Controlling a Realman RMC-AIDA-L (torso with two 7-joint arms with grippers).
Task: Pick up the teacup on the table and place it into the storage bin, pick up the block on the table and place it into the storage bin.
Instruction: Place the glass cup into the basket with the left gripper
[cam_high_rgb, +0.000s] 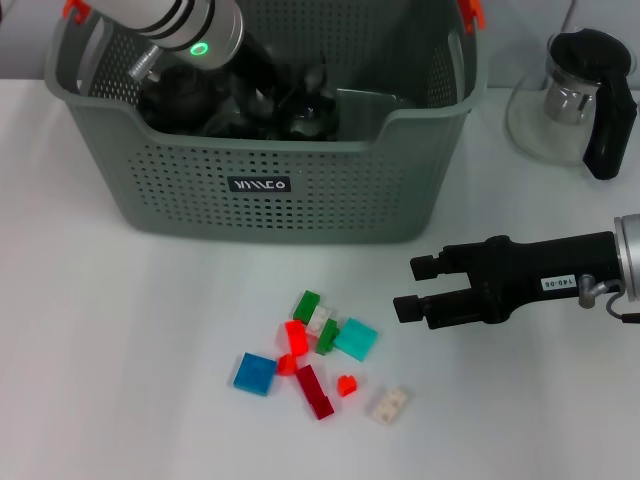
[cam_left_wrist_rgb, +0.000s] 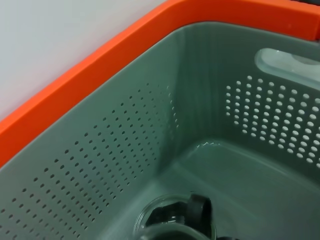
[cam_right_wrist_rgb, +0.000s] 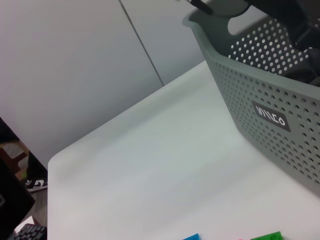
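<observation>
Storage bin: set on the tabletop; teacup seen inside, left gripper lowered within, finger state not discernible. Blocks: scattered before the bin. Right gripper: held beside them, fingers parted, nothing held.

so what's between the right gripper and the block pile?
Nothing: the head view shows bare table between the right gripper and the nearest block, a teal one.

White table, evenly lit, no hard shadows. Behind it a plain light-grey wall w/ one thin dark seam. Past the table's rounded corner: dark floor area, with a black-and-white sneaker and a dark keyboard in view.
</observation>
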